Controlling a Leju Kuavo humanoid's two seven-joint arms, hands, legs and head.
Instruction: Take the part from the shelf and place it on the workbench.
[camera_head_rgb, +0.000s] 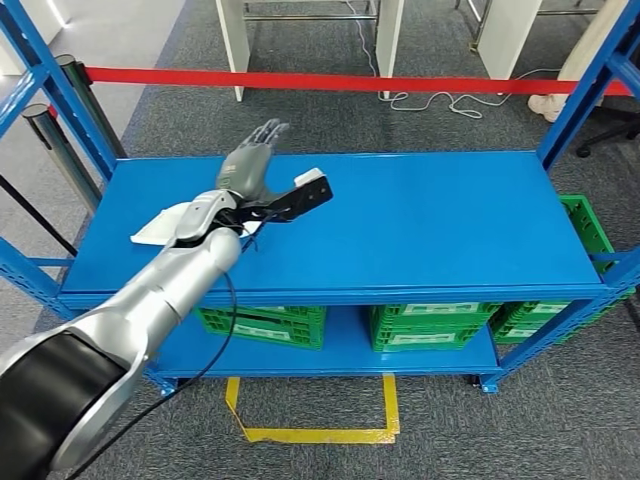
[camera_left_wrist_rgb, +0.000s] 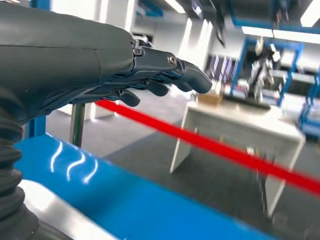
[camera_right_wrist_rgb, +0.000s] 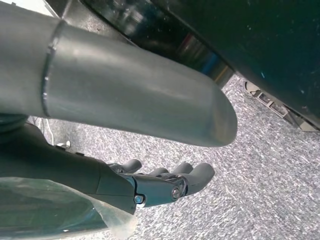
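The green crates (camera_head_rgb: 264, 325) sit low, under the top of the blue shelf (camera_head_rgb: 423, 230). Their white labels are too small to read. The left hand (camera_head_rgb: 249, 165) hovers over the shelf, fingers spread and holding nothing. The white part (camera_head_rgb: 162, 227) lies flat beside the arm. I think the hand should pull back, drop lower and close gently on the part's edge. The right hand (camera_right_wrist_rgb: 166, 182) hangs loose above the carpet, holding nothing.

No text, brand or number is proving readable anywhere. The white labels on the green plastic crates (camera_head_rgb: 427, 326), sitting low in the frame's centre, are showing only blurred, illegible marks.
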